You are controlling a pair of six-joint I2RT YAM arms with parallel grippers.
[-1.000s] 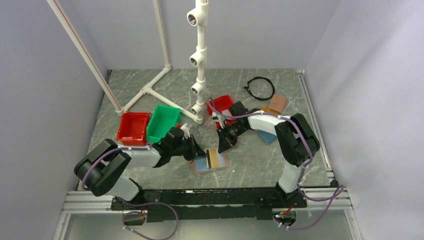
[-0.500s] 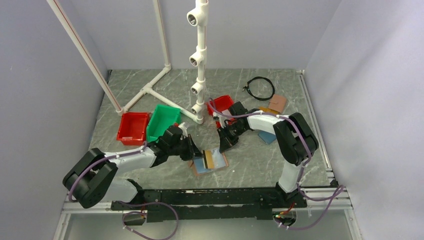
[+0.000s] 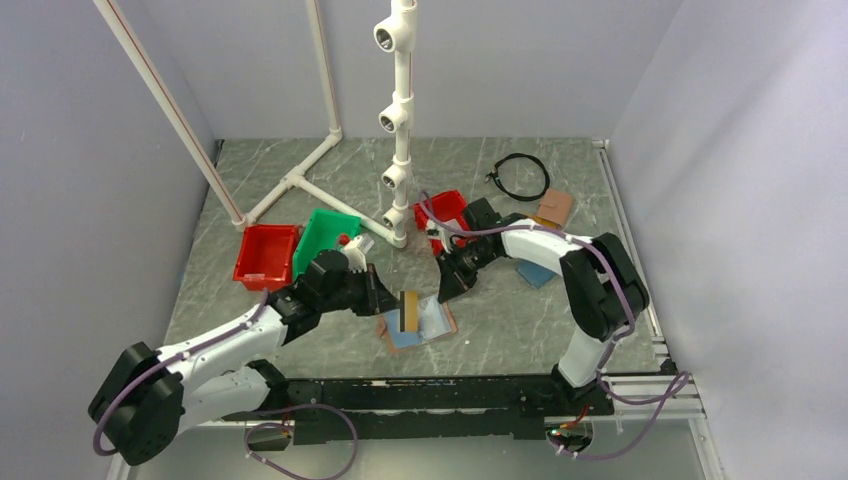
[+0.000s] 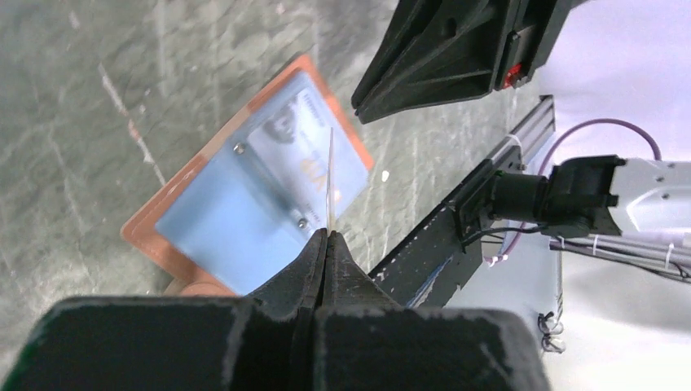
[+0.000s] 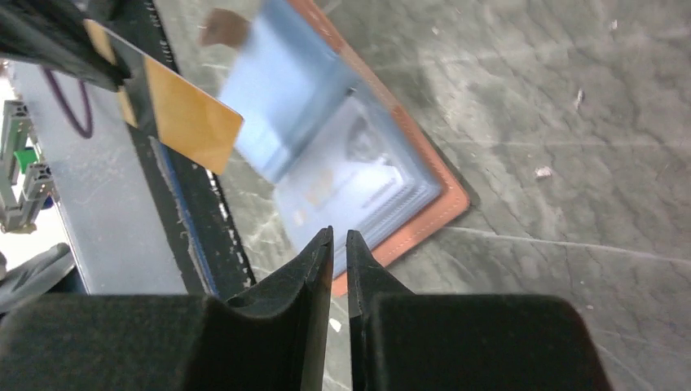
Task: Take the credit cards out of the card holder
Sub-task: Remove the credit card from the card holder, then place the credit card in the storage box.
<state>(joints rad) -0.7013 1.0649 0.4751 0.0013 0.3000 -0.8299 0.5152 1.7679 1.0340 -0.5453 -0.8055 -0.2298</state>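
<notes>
The small pinkish-tan leather bifold card holder (image 3: 432, 322) lies opened flat, light blue lining upward, on the grey marbled table (image 3: 520, 330) between the two arms, towards the near edge. This layout exposes the pockets to a sideways pull. Its long axis runs skewed across the table, from near-left to far-right in the top view. The left gripper (image 4: 327, 238) is clenched on the thin gold-tan plastic credit card (image 3: 408, 312), which it holds raised over the holder's left half and which appears clear of its pocket. The card is edge-on to the left wrist camera, with its broad face turned towards the right arm. In the top view its long axis reads as near-to-far. Which edge is clamped cannot be determined. The right gripper (image 5: 339, 240) has its jaws drawn almost together with only a thin slit between them, and it grips nothing. Its tips sit at the holder's far-right edge, probably to brace the leather against the pull. Contact cannot be confirmed. A grey-white credit card (image 5: 358, 175) is seated in the right-hand pocket, long axis across the holder's.
</notes>
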